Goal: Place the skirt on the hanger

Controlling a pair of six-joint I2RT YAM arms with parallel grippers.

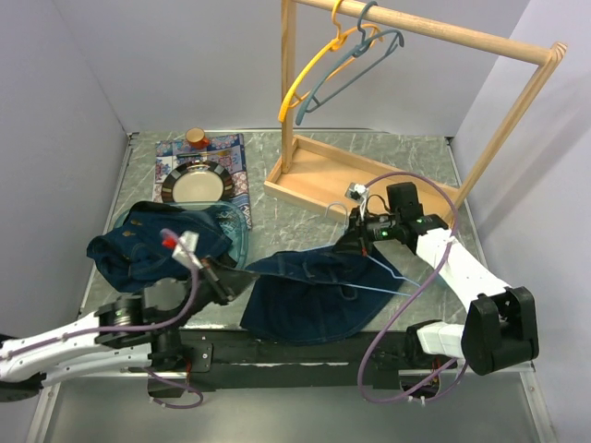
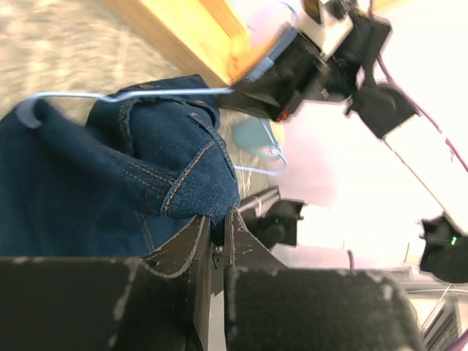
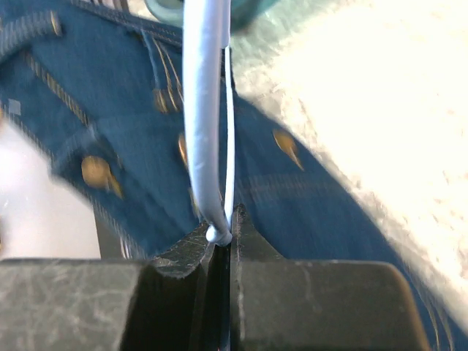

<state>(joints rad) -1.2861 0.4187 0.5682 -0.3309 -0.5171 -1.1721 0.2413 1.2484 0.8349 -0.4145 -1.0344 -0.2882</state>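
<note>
We are at the threading step. Our left hand (image 2: 218, 228) pinches the waistband of the denim skirt (image 1: 309, 300), which is held up at the waist between the arms. Our right hand (image 3: 223, 232) is clamped on the light-blue wire hanger (image 3: 201, 110) lying across the cloth. Next, we judge, the hanger's arm must slide inside the waistband while the left hand lifts it open.

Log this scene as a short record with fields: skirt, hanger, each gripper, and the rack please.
Skirt: denim skirt held up at the waist, not hung
Hanger: light blue hanger, across the skirt's waist
Left: left gripper shut on the skirt's edge
Right: right gripper shut on the hanger
Rack: wooden rack behind, away from the skirt
</note>
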